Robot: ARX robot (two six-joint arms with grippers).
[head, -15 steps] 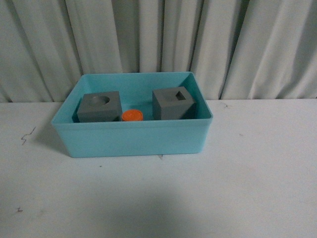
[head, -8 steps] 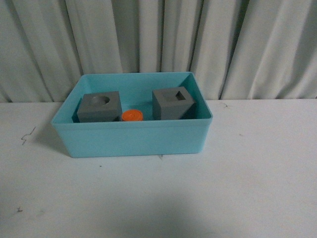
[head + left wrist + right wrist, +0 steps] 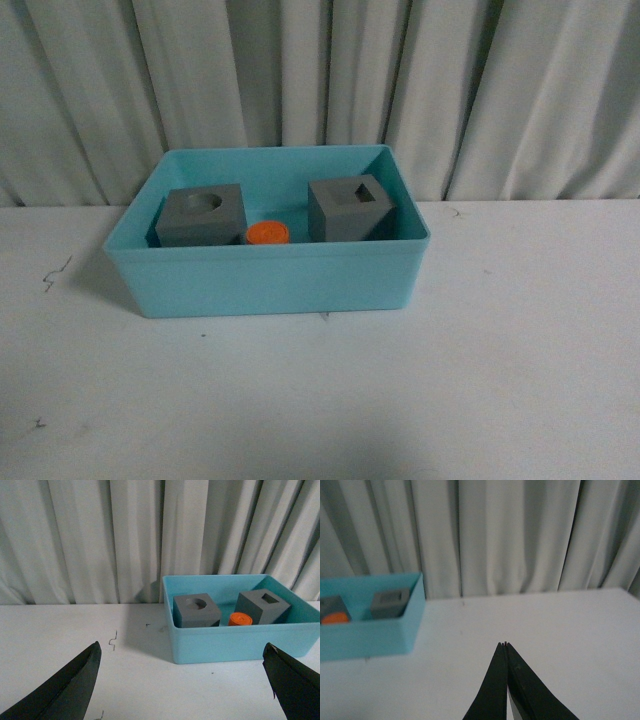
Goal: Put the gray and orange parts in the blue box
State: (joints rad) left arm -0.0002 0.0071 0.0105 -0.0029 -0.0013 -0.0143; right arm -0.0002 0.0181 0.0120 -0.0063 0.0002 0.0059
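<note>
Nothing has shifted over the last second. On the white surface (image 3: 520,350), the blue box (image 3: 270,280) holds all 3 parts: 2 gray cubes (image 3: 202,215) (image 3: 350,207) and, between them, the orange cylinder (image 3: 267,233). The task looks complete. The left hand (image 3: 182,680) is spread wide and empty; the right hand (image 3: 505,644) is clenched on nothing, both well apart from the box.

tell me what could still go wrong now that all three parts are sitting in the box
Little, it seems. The left gripper is open and faces the blue box; moving forward it could bump the near wall and shift the box. The cube with the square hole looks slightly tipped toward the right wall, so a knock might make it settle or roll. The orange cylinder sits between the cubes, beside the round-hole cube, and could be nudged too.
</note>
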